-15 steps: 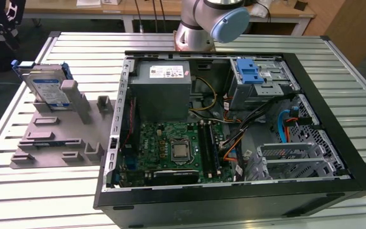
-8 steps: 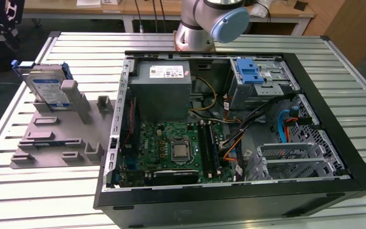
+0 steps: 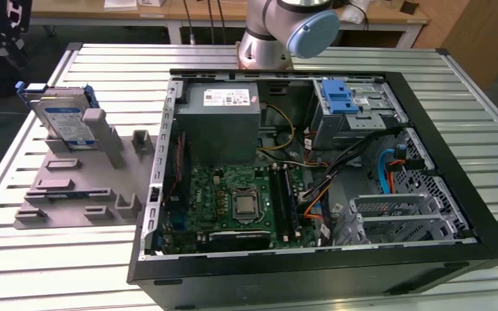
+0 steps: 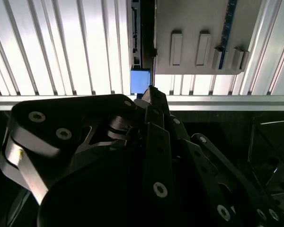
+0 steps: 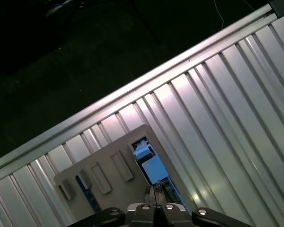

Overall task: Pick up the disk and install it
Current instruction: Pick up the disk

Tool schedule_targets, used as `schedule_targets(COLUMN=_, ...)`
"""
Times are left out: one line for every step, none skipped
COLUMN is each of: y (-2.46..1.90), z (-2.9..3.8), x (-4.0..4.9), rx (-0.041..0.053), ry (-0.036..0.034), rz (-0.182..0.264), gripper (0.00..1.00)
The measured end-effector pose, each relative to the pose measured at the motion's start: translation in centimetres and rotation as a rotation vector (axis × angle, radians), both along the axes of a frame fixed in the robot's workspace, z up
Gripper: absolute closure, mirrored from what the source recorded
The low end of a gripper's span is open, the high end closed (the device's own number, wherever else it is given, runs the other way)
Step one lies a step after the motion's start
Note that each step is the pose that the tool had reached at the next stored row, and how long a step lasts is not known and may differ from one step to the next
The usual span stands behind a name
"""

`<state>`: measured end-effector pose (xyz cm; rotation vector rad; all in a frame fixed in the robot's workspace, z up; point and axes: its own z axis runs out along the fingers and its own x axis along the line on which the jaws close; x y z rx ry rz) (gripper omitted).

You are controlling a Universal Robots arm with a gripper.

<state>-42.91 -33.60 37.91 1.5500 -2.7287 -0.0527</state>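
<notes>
- Exterior view: the disk (image 3: 65,120) stands on edge, leaning back, in a grey stand (image 3: 76,188). The stand sits on the slatted tabletop (image 3: 456,78) beside the open case (image 3: 318,272), on the exterior view's left of it and not touching it. Inside the case lie a power supply (image 3: 223,123) and a motherboard (image 3: 240,201). A blue latch (image 3: 339,97) sits at the case's far corner on the exterior view's right. My arm (image 3: 275,32) rises just behind the case.
- Second wrist view: I look down past my own black links. My fingertips (image 4: 155,97) are pressed together, so my jaws are clenched with nothing between them. Below and beyond the tips I see the blue end of the disk (image 4: 141,81), set in the stand (image 4: 199,28), with the tabletop (image 4: 61,47) slats around it. The tips are well apart from the disk.
- First wrist view: my jaws meet in the same way, and they grasp nothing. The disk (image 5: 149,163) shows edge-up, blue and black, at one end of the stand (image 5: 109,175). Both rest on the tabletop (image 5: 227,118), near its rail.
</notes>
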Motion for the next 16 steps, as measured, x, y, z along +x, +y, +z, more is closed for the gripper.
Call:
schedule_targets(y=0.00, z=0.00, x=0.00, rx=0.0000, ry=-0.0008, rz=0.008, gripper=0.89)
schedule_targets(y=0.00, z=0.00, x=0.00, rx=0.0000, ry=-0.0016, rz=0.017, gripper=0.89)
schedule_targets(y=0.00, z=0.00, x=0.00, rx=0.0000, ry=-0.0024, rz=0.025, gripper=0.89)
schedule_targets(y=0.00, z=0.00, x=0.00, rx=-0.0001, ry=-0.0032, rz=0.032, gripper=0.89)
schedule_targets(y=0.00, z=-0.01, x=0.00, rx=0.0000, ry=-0.0038, rz=0.040, gripper=0.89)
schedule_targets(y=0.00, z=-0.01, x=0.00, rx=0.0000, ry=-0.0042, rz=0.048, gripper=0.89)
schedule_targets(y=0.00, z=-0.01, x=0.00, rx=0.0000, ry=-0.0046, rz=0.057, gripper=0.89)
schedule_targets(y=0.00, z=-0.02, x=0.00, rx=0.0000, ry=-0.0049, rz=0.066, gripper=0.89)
schedule_targets(y=0.00, z=-0.02, x=0.00, rx=0.0000, ry=-0.0053, rz=0.075, gripper=0.89)
schedule_targets(y=0.00, z=-0.02, x=-0.01, rx=0.0001, ry=-0.0056, rz=0.084, gripper=0.89)
schedule_targets(y=0.00, z=-0.03, x=0.00, rx=0.0000, ry=-0.0059, rz=0.093, gripper=0.89)
schedule_targets(y=0.00, z=-0.03, x=0.00, rx=0.0001, ry=-0.0062, rz=0.102, gripper=0.89)
schedule_targets(y=0.00, z=-0.03, x=0.00, rx=0.0001, ry=-0.0064, rz=0.113, gripper=0.89)
schedule_targets(y=0.00, z=-0.04, x=0.00, rx=0.0001, ry=-0.0067, rz=0.122, gripper=0.89)
schedule_targets(y=0.00, z=-0.04, x=-0.01, rx=0.0002, ry=-0.0069, rz=0.131, gripper=0.89)
schedule_targets(y=0.00, z=-0.05, x=0.00, rx=0.0001, ry=-0.0071, rz=0.142, gripper=0.89)
